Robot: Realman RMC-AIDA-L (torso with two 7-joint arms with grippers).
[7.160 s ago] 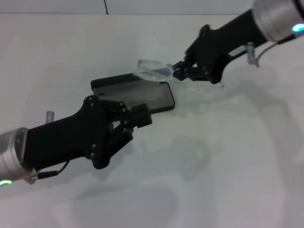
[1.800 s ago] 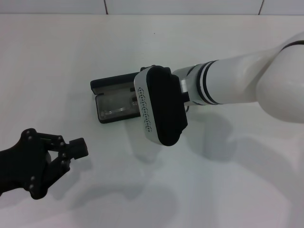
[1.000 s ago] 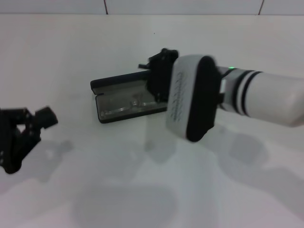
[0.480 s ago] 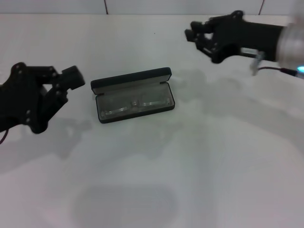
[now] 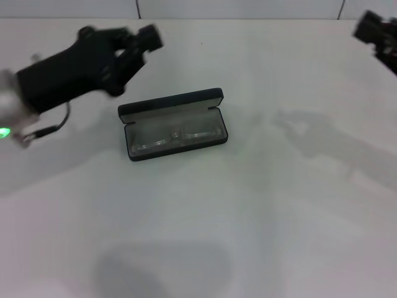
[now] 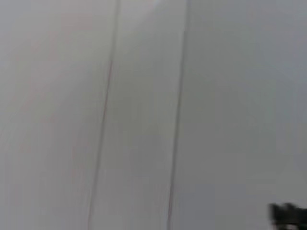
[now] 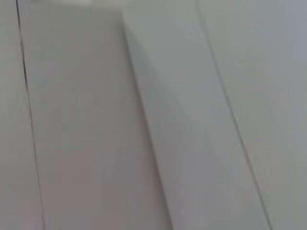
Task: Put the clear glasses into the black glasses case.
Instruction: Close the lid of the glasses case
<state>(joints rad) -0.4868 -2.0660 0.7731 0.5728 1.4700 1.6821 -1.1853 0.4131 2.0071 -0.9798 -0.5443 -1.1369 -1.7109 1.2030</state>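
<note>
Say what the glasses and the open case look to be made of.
The clear glasses: apparently transparent plastic, since the lining shows through frame and lenses. The black glasses case: seemingly a rigid matte black shell with soft grey lining, perhaps felt; its lid stands open.

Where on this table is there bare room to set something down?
The table is bare in front of the black glasses case and to its right. Behind it, room lies between the left pincer and right pincer. The clear glasses fill the case.
</note>
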